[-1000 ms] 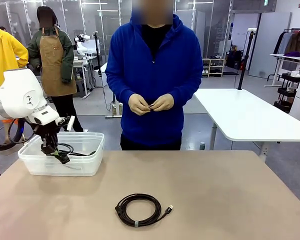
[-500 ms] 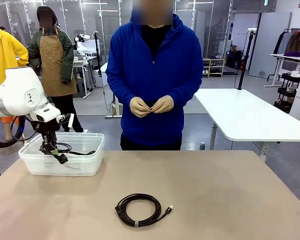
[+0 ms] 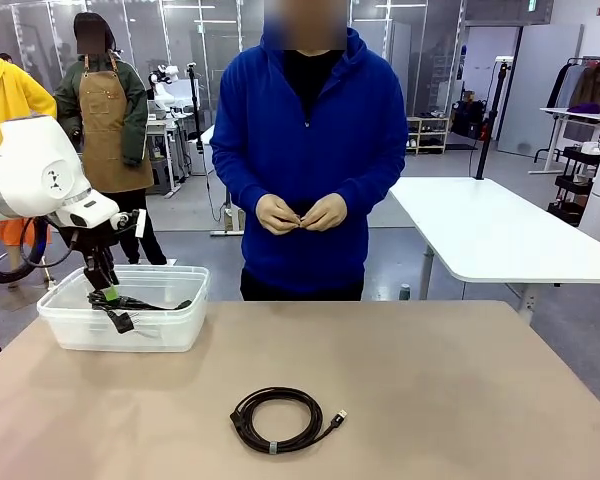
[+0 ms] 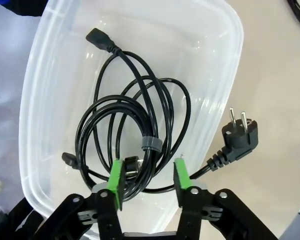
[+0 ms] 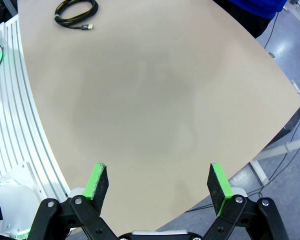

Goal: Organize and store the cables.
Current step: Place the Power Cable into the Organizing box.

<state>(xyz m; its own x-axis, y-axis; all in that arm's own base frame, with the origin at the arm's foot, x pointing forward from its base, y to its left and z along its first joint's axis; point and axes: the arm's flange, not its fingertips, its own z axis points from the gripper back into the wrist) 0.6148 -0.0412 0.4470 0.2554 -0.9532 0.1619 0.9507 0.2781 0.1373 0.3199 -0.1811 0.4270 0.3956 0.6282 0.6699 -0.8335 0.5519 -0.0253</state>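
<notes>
The left hand (image 4: pixel 148 170) stands open over the box (image 4: pixel 229 47); one coiled cable (image 4: pixel 97 112) lies inside, its plug (image 4: pixel 240 136) outside the rim. The other cable (image 3: pixel 277 420) lies on the table (image 3: pixel 460 400), tip pointing right. The right hand (image 5: pixel 159 186) is open, empty.

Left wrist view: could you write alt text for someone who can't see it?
A coiled black cable bound with a grey tie lies in a clear plastic tub, its two-pin plug sticking out past the rim over a tan table. The left gripper, black with green pads, hangs open above the coil.
</notes>
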